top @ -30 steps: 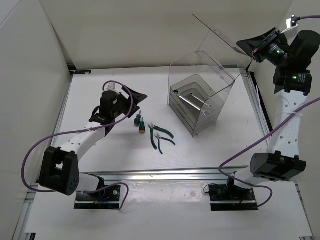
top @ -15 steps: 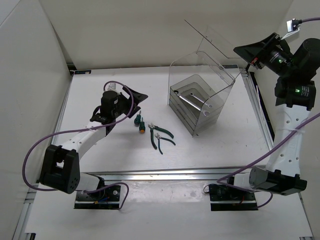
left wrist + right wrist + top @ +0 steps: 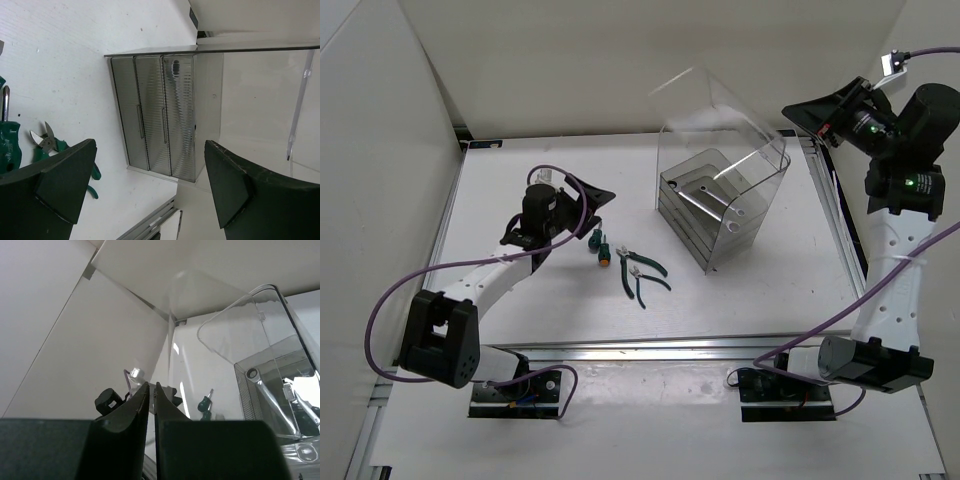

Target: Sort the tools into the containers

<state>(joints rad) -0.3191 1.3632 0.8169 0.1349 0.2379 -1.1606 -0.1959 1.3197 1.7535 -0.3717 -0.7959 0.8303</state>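
I read the left tool (image 3: pixel 598 197) as fully spread and holding nothing; it hangs above the surface (image 3: pixel 520 170) left of centre, near the two stubby screwdrivers, both with green handles, one with an orange end cap. The green-handled pliers (image 3: pixel 645 264) lie just right of them. The clear bin (image 3: pixel 760 215) stands right of centre, its curved lid (image 3: pixel 720 100) arching over the stepped compartments, where a silver wrench (image 3: pixel 705 203) lies. The right tool (image 3: pixel 151 385) is raised beyond the bin's far right corner, its fingers drawn almost together with only a thin slit, and I see nothing gripped between them.
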